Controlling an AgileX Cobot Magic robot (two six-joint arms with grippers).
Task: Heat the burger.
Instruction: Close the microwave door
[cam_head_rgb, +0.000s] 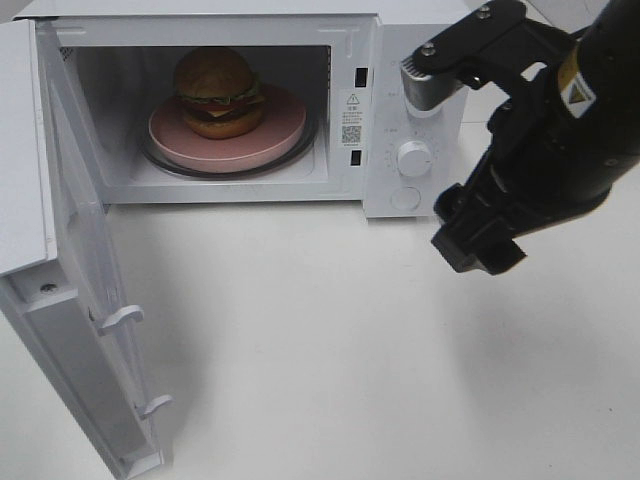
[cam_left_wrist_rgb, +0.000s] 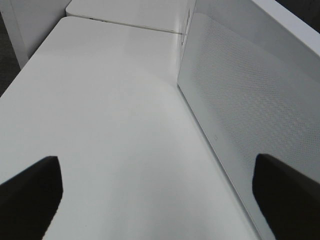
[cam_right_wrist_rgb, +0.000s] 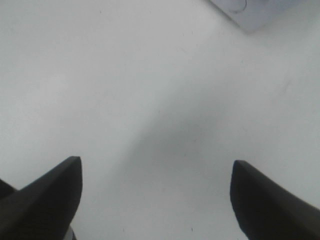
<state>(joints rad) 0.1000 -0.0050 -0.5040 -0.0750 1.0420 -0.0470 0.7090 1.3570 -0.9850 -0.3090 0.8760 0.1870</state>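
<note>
The burger (cam_head_rgb: 218, 92) stands upright on a round pink plate (cam_head_rgb: 280, 135) on the glass turntable inside the open microwave (cam_head_rgb: 345, 30). My right gripper (cam_head_rgb: 480, 250) hangs in front of the control panel, above the table and away from the burger. In the right wrist view the right gripper (cam_right_wrist_rgb: 155, 167) is open, with only bare table between its dark fingers. The left gripper (cam_left_wrist_rgb: 156, 165) is open too and holds nothing. It hovers over the table beside the dotted face of the microwave door (cam_left_wrist_rgb: 250, 100). The left arm does not show in the exterior high view.
The microwave door (cam_head_rgb: 90, 330) is swung wide open to the left, its latch hooks pointing inward. On the control panel a lower knob (cam_head_rgb: 414, 158) is in plain sight, and the right arm partly covers the upper knob (cam_head_rgb: 425, 90). The white table (cam_head_rgb: 320, 350) spreads in front.
</note>
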